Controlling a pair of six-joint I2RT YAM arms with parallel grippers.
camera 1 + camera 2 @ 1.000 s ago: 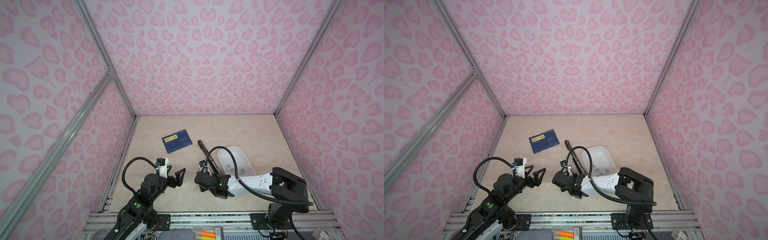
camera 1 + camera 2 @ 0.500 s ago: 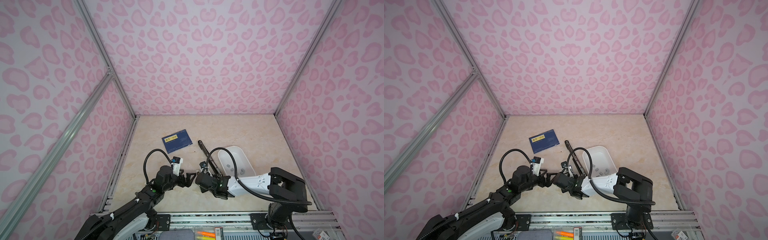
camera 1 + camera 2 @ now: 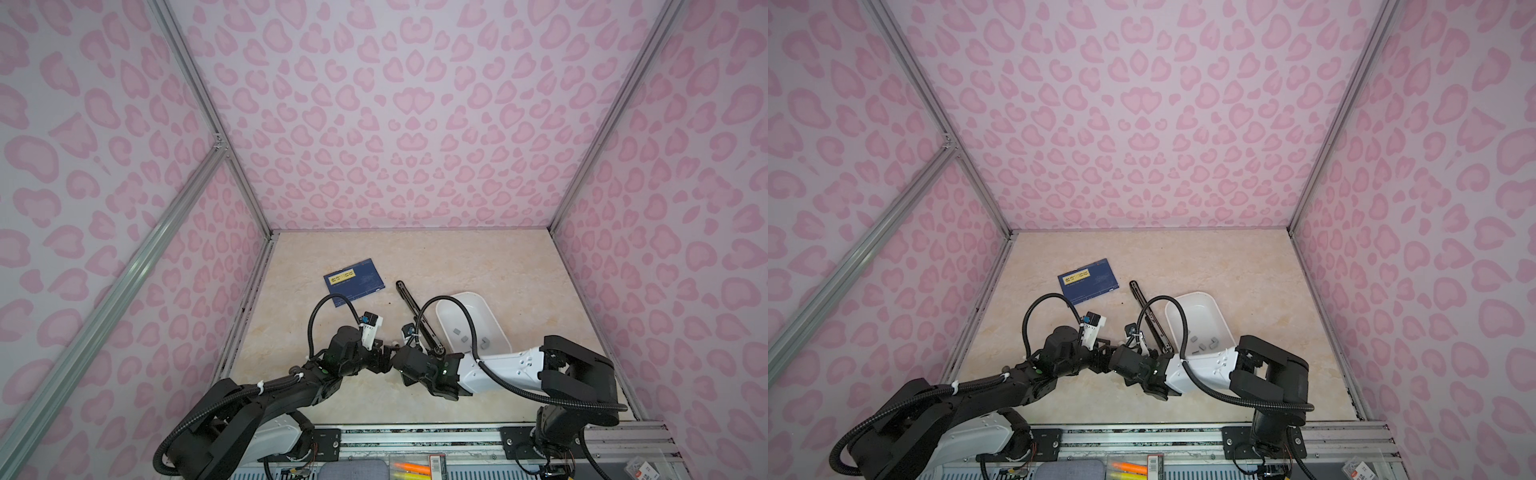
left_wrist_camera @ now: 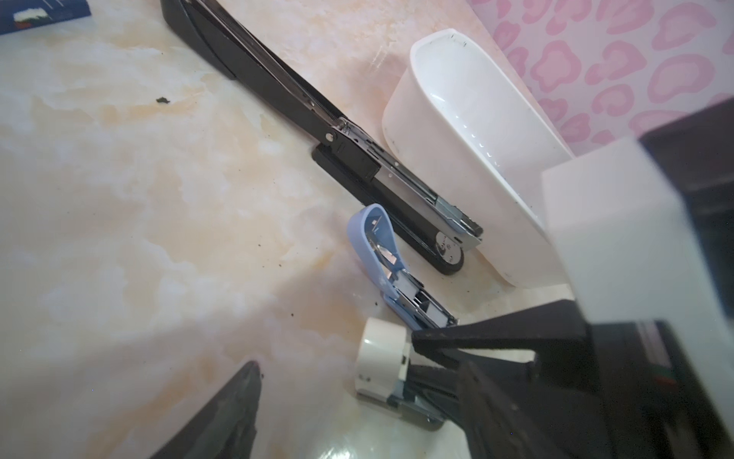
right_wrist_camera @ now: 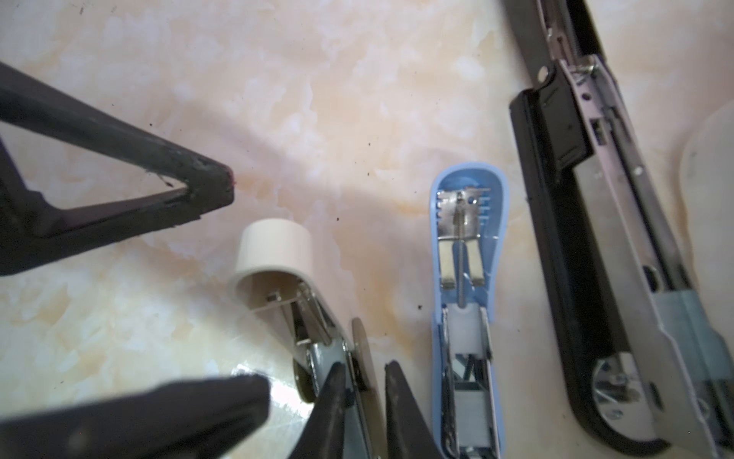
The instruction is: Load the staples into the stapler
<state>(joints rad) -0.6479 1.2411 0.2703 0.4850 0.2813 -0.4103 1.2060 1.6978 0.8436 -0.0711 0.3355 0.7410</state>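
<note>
staples wait in the tray

left fingers [image 5: 198, 186] stand spread around the white stapler [image 5: 274, 246], not touching it. right fingers [image 5: 325, 417] pinch its base on the desk [image 5: 317, 99]. staples [image 3: 458, 332], small grey strips, lie in the tray [image 3: 486, 320]: probably light, brittle and slippery, so pinch the long sides.

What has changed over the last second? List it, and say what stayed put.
The left gripper swung across toward the right gripper; its open jaws now flank the head of the white stapler. The right gripper stayed shut on the white stapler. The blue stapler, black stapler, tray and booklet lie unmoved.
</note>
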